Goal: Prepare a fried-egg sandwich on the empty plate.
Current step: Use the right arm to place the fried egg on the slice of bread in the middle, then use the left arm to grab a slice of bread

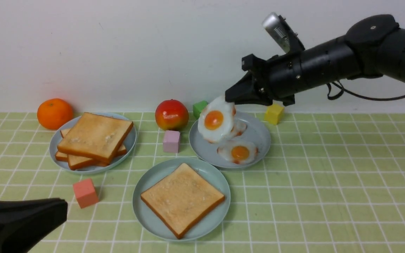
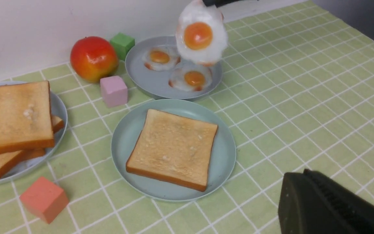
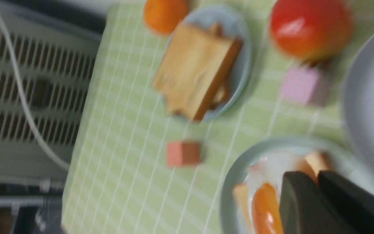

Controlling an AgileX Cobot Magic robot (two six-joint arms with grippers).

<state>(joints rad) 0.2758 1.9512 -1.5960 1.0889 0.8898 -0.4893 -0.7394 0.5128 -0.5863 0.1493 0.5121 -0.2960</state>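
Over grey plate (image 1: 258, 135), egg (image 1: 214, 121) hangs below right fingers (image 1: 238, 92); apparently pinched.

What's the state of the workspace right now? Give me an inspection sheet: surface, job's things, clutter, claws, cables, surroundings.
Surface: green tablecloth with white grid lines.
Job's things: mint plate bears one toast slice; fried egg hangs above the grey plate, which holds two more eggs; toast stack on the left plate.
Clutter: orange, red apple, pink block, green block, yellow block, coral block.
Claws: right claw shut on the fried egg's edge; left claw shut, empty, raised at the near left.
Cables: black cable hanging under the right arm, clear of the table.
Surroundings: plain white wall behind.
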